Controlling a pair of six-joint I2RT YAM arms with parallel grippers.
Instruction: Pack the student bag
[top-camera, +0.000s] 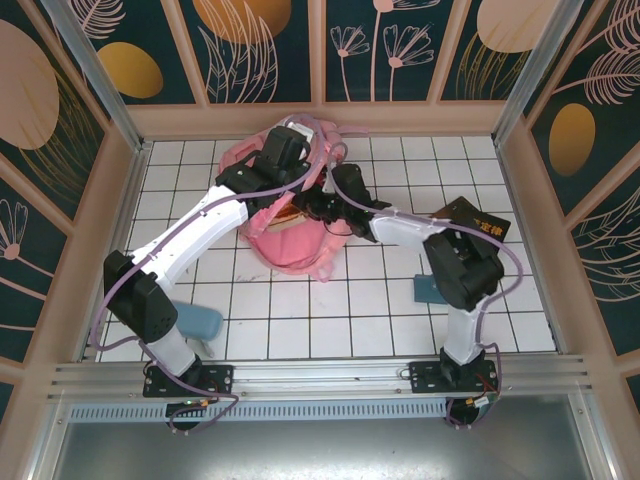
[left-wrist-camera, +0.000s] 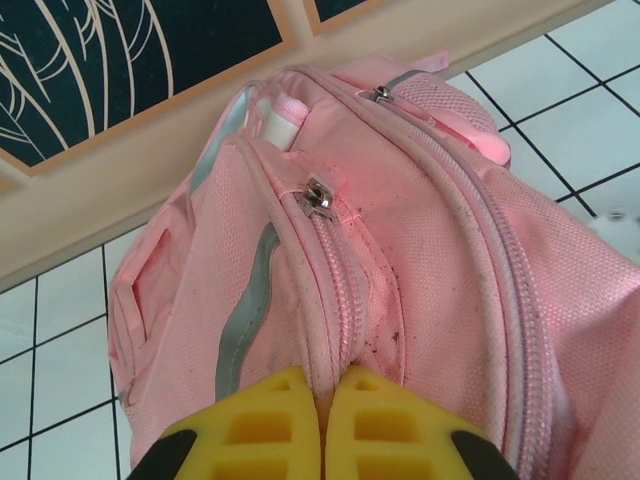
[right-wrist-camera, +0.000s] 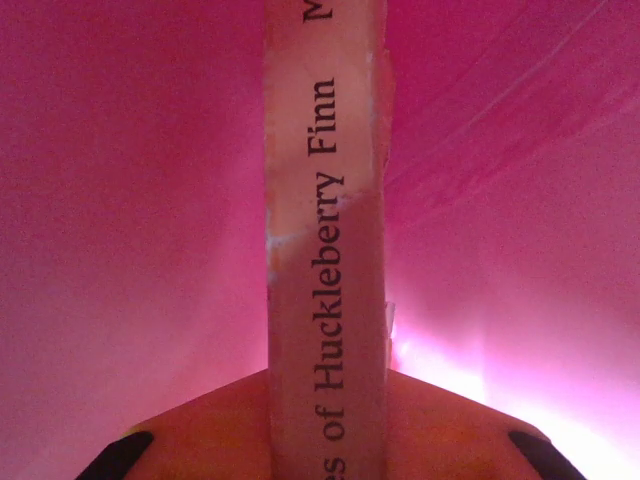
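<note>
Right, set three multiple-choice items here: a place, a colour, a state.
1. Where is the worn paperback book titled Huckleberry Finn? A on a shelf; B inside the large pink fabric backpack; C in a drawer.
2. What colour are the fingertips of the left gripper? A yellow; B green; C white.
3. The left gripper is: A wide open; B shut on a pen; C pinched on the backpack's seam.
Answers: B, pink lining surrounds the book; A, the wrist view shows yellow; C, fabric sits between its tips.
</note>
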